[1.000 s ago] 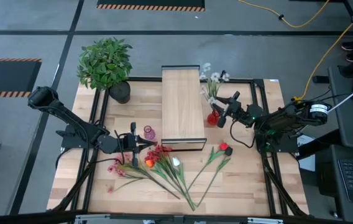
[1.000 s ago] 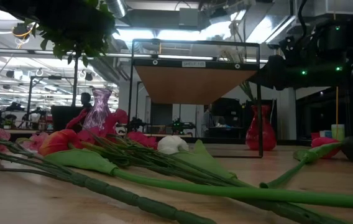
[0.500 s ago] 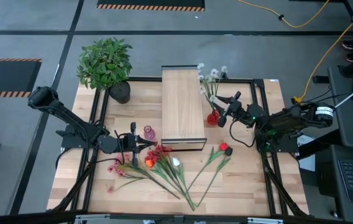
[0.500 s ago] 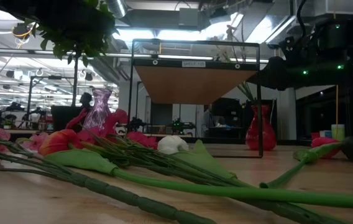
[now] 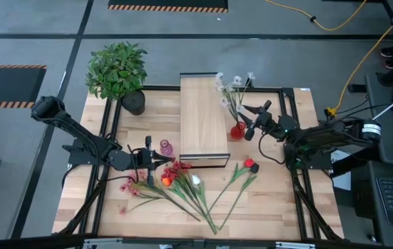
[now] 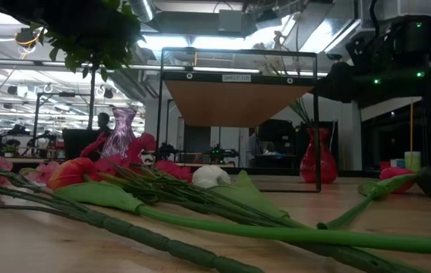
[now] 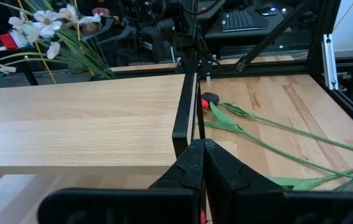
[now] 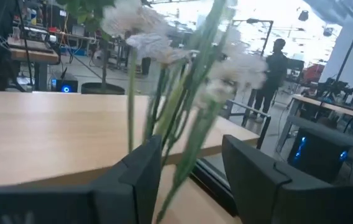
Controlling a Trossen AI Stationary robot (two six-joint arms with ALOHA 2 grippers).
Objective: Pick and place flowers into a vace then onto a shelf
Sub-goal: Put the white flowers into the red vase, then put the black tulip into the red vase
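High view: right pincer (image 5: 247, 130) at centre right is part open around the stems of the white flowers in the red vase (image 5: 236, 130) beside the shelf (image 5: 201, 117); left pincer (image 5: 160, 160) waits together, lower left.

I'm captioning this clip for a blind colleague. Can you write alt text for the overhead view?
From above, the right gripper is part open around the stems of white flowers in a red vase beside the shelf. The left gripper, fingers shut, waits near a small pink vase, above loose flowers lying on the table.
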